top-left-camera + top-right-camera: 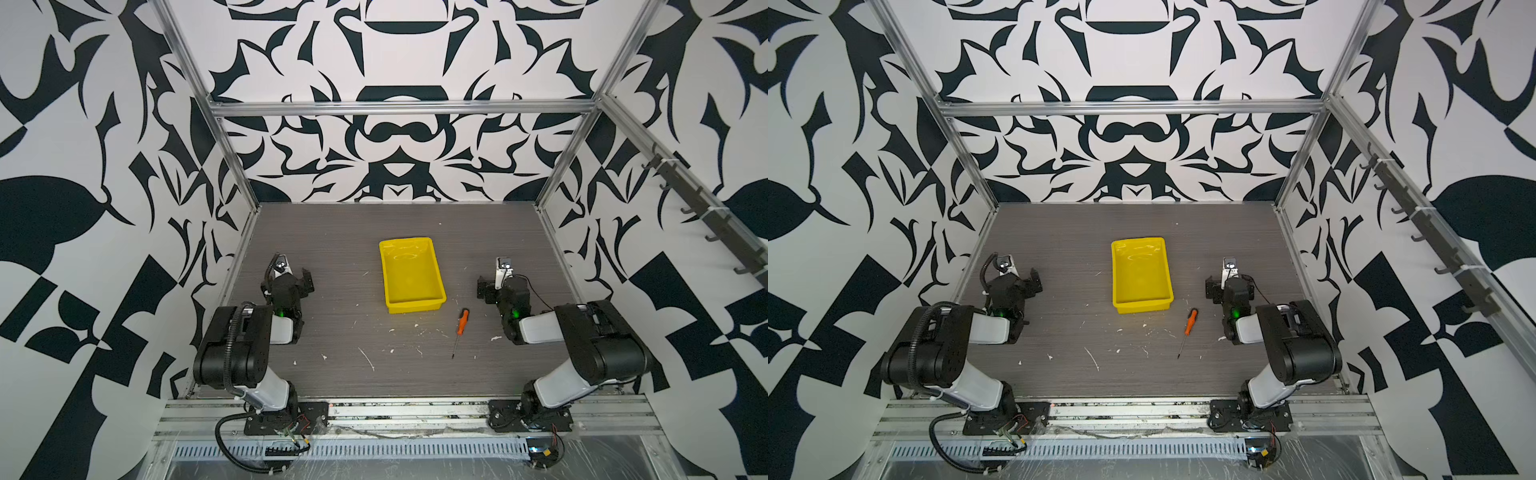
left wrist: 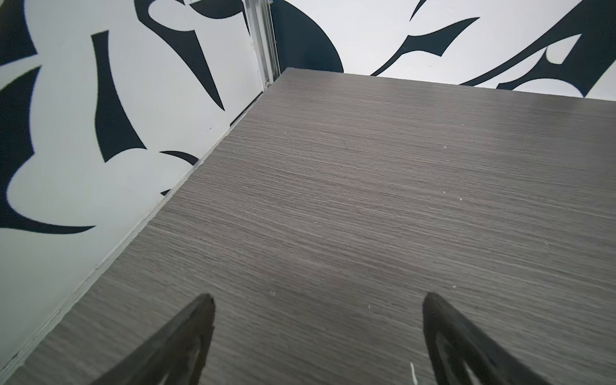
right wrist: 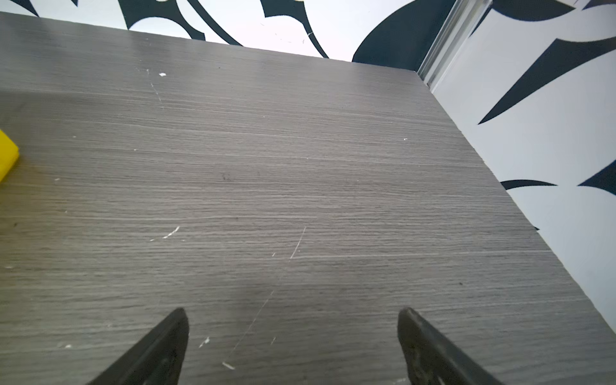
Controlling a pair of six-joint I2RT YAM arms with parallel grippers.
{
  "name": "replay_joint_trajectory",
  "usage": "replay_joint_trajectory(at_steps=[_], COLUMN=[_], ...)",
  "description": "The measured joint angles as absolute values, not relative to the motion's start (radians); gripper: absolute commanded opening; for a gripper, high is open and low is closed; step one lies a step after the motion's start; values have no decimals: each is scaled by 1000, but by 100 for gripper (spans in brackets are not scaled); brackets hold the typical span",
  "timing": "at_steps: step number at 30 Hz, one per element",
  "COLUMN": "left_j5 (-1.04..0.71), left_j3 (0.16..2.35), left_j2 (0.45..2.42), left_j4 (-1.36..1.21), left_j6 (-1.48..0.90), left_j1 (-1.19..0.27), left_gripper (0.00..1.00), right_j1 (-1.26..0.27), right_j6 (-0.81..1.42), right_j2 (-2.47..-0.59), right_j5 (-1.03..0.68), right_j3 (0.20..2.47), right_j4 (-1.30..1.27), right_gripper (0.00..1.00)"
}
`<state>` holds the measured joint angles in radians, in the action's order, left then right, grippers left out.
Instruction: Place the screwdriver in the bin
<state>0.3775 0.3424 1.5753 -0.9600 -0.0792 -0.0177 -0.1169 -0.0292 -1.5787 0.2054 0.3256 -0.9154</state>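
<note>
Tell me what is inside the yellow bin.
In both top views the bin shows nothing inside, only its glossy yellow floor. Its near wall hides a thin strip of that floor. The screwdriver lies outside, on the table, off its near right corner.

Black-and-white patterned walls (image 1: 395, 62) close the cell on three sides — bold leaf-like shapes on a pale ground. Aluminium posts (image 1: 232, 158) stand in the back corners, joined by a crossbar (image 1: 399, 108). A rail of dark hooks (image 1: 706, 216) slants along the right wall. The tabletop (image 1: 332, 232) is grey wood-grain laminate. Ahead of the left fingers (image 2: 186, 340) it reaches the corner where two walls meet. Ahead of the right fingers (image 3: 163, 350) white scratches (image 3: 298, 243) and flecks (image 3: 162, 74) mark it. The light is bright and even — shadows are faint.
</note>
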Motion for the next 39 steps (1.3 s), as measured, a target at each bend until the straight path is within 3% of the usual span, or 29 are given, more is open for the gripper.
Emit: replay_joint_trajectory(at_steps=[33, 39], left_j5=[337, 321], left_j3=[330, 311], left_j2=[1564, 1480], left_j4=[-979, -950], left_j6=[-74, -72], left_j1=[-18, -18], left_gripper=[100, 100], right_j1=[-120, -167], right_j6=[-30, -26], right_j2=[-1575, -1393], right_j5=[205, 253], right_j3=[313, 268], right_j4=[-940, -854], right_gripper=[100, 100])
